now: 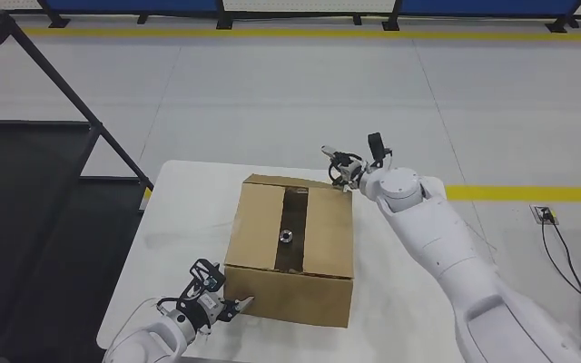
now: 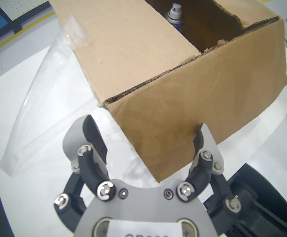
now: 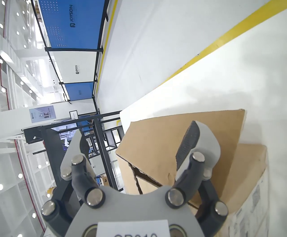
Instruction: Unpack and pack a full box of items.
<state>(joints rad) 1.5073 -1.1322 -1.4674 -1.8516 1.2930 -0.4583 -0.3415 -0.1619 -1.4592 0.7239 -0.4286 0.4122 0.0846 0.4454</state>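
The brown cardboard box (image 1: 289,245) sits mid white counter (image 1: 177,245), its flaps (image 1: 329,231) ajar over a white-capped spray can (image 2: 174,13). Our left tool (image 2: 145,125) straddles the near corner, jaws apart. Our right tool (image 3: 136,130), equally spread, hovers over the far flap. We judge the box stiff but heavy with its load, so the flap edges are where we should take hold.

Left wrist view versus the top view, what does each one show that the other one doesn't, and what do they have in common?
Left wrist view: the spray can inside the box shows its white nozzle and blue top, and the flaps' torn, corrugated edges are plain. Top view: the right gripper sits at the box's far corner. Both: the box with a gap between its flaps, the can in that gap, and the open left gripper at the box's near corner.
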